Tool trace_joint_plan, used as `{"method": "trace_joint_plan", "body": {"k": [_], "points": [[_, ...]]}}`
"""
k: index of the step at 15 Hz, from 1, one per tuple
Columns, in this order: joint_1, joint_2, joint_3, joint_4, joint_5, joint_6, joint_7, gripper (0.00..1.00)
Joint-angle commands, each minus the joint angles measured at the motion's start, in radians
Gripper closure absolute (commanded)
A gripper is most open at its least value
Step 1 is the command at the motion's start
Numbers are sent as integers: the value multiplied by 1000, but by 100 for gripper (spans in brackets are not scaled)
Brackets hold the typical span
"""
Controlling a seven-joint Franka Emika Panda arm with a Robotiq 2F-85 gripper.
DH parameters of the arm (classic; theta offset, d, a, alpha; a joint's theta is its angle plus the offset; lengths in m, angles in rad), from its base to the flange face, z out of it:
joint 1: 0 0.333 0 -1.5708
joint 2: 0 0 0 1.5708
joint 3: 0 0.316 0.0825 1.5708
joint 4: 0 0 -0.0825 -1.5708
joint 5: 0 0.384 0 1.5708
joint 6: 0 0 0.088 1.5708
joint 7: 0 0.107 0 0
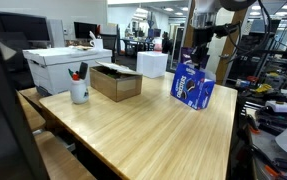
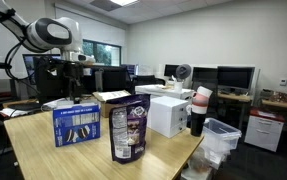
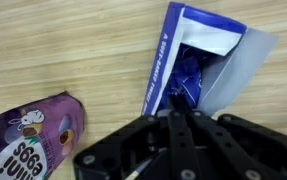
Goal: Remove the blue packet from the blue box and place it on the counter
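The blue box [image 1: 195, 92] stands on the light-wood counter [image 1: 153, 130], near its far edge. It shows in both exterior views, its printed side facing the camera [image 2: 76, 125]. My gripper [image 1: 197, 58] hangs straight above its open top [image 2: 78, 100]. In the wrist view the box [image 3: 161, 60] has its white flaps folded out, and the glossy blue packet [image 3: 190, 72] sits inside the opening. My gripper [image 3: 180, 108] has its fingers pressed together at the packet's upper edge, shut on it. The rest of the packet is hidden inside the box.
A purple mini eggs bag [image 2: 129, 130] stands upright beside the blue box, also in the wrist view [image 3: 33, 140]. A brown cardboard box [image 1: 116, 82], a white mug of pens [image 1: 79, 92] and a white storage box [image 1: 68, 65] occupy the counter's other end. A small white box [image 2: 168, 115] and stacked cups [image 2: 198, 110] stand nearby.
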Motion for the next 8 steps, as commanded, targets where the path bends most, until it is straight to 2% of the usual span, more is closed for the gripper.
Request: {"method": "trace_joint_plan", "body": {"k": [1,8], "points": [[-6,27,-12,18,-2,6,9,97],[20,29,-25,-11,71,-21,-28,97]]}}
